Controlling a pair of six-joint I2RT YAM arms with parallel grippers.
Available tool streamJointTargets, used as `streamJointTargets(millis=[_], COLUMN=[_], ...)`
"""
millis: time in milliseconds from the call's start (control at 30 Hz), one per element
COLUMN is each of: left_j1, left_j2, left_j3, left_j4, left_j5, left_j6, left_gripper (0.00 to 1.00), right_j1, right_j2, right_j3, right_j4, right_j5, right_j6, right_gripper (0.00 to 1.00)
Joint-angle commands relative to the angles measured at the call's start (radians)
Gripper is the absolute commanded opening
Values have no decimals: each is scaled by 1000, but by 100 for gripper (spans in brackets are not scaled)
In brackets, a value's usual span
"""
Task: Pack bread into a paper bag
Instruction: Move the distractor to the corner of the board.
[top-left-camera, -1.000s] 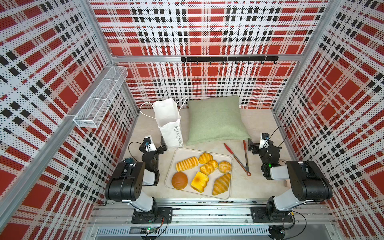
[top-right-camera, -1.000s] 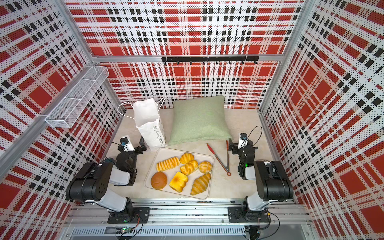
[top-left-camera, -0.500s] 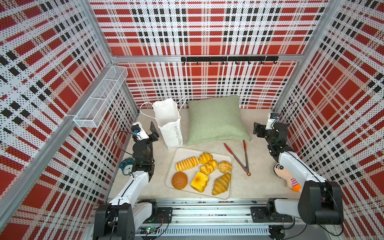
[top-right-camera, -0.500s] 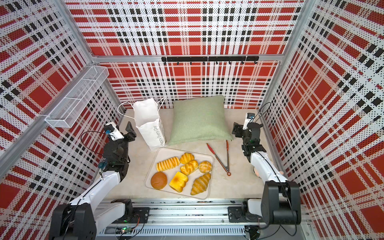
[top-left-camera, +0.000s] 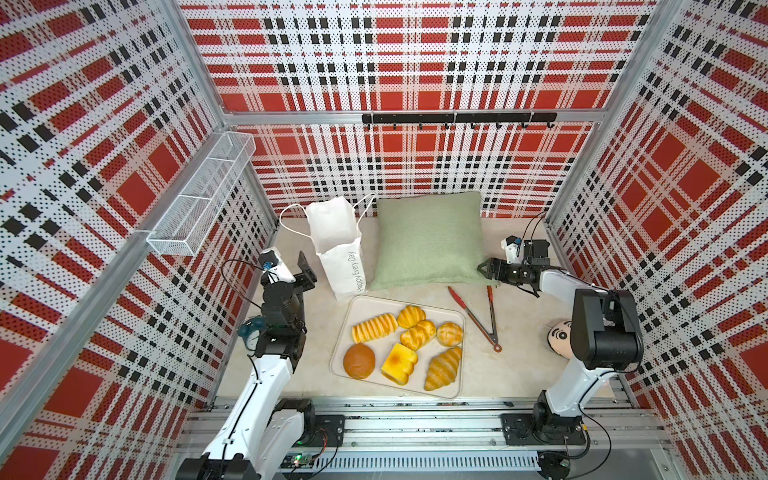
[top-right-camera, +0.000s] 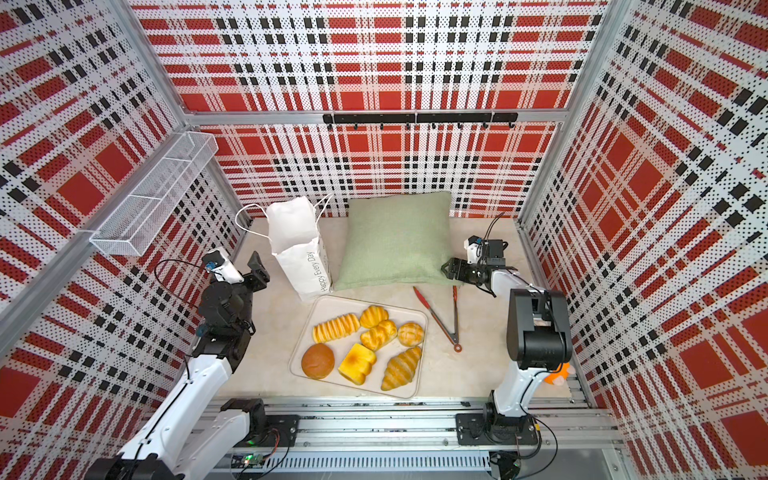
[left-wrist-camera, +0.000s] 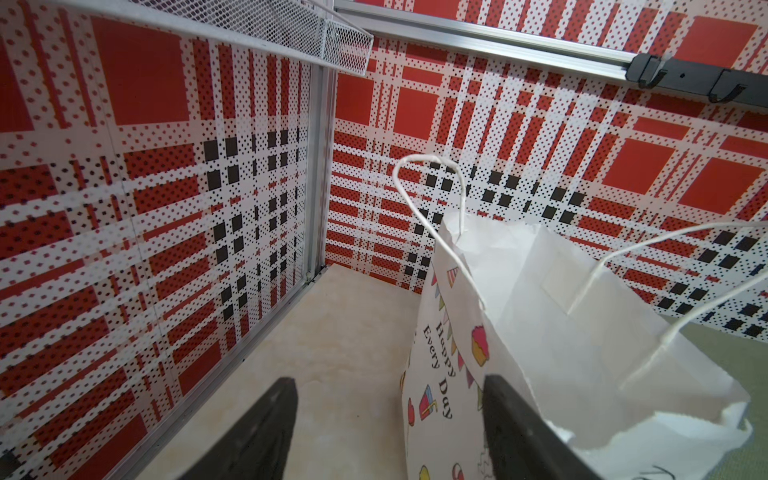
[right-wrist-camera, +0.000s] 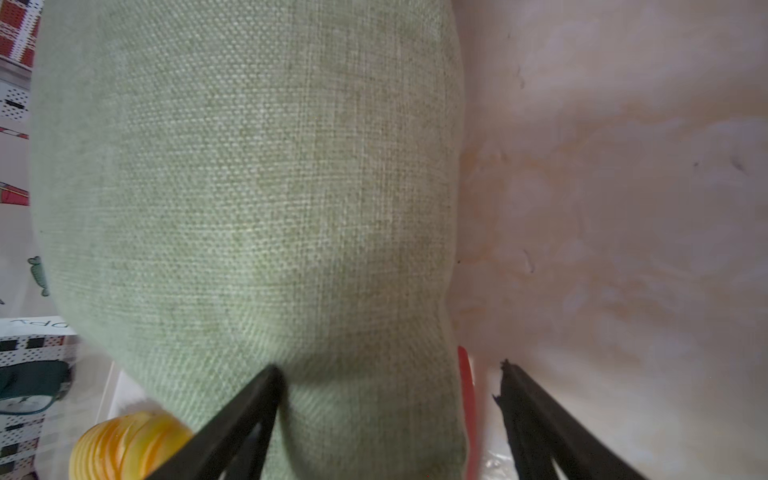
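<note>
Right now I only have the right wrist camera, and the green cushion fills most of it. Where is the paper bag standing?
Observer: The paper bag stands upright on the other side of the cushion from your right gripper, with its mouth open upward.
Operator: How much bread is waiting?
Observer: Seven pieces of bread lie on the tray, which sits in front of the bag.
Operator: And the left arm?
Observer: The left gripper hovers beside the bag with its fingers apart, holding nothing.
</note>
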Motion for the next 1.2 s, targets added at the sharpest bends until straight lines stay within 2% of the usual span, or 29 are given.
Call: streamJointTargets(millis=[0, 133, 267, 400, 433, 467, 567, 700, 800, 1167], left_j1=[0, -1, 1, 4, 2, 5, 6, 7, 7, 8], left_j2=[-27, -31, -43, -50, -51, -53, -54, -50, -39, -25], left_j3=[-10, -10, -20, -24, -25, -25, -29, -39, -38, -39], left_j4=[-49, -59, -57, -56, -59, -61, -66, -59, -54, -57], left_j5=[-11, -7, -22, -26, -30, -30, -31, -28, -23, -9], left_j6=[-10, -14, -24, -27, -30, -30, -33, -33, -34, -28], left_gripper=[74, 74, 74, 74, 74, 74, 74, 74, 74, 74], right_j1=[-2, 2, 2, -6, -19, -41, -120, -192, -240, -323], right_j2=[72, 121, 152, 91, 55, 12, -108, -190, -241, -448], right_j3=[15, 35, 70, 61, 47, 20, -35, 29, 37, -90], right_j4=[7, 53, 53, 53, 13, 13, 44, -122, -170, -81], right_j5=[-86, -164, -165, -165, -122, -72, 13, 123, 194, 649], right_j6=[21, 47, 47, 47, 49, 65, 92, -11, -17, 48], right_gripper=[85, 74, 73, 73, 10, 0, 0, 0, 0, 0])
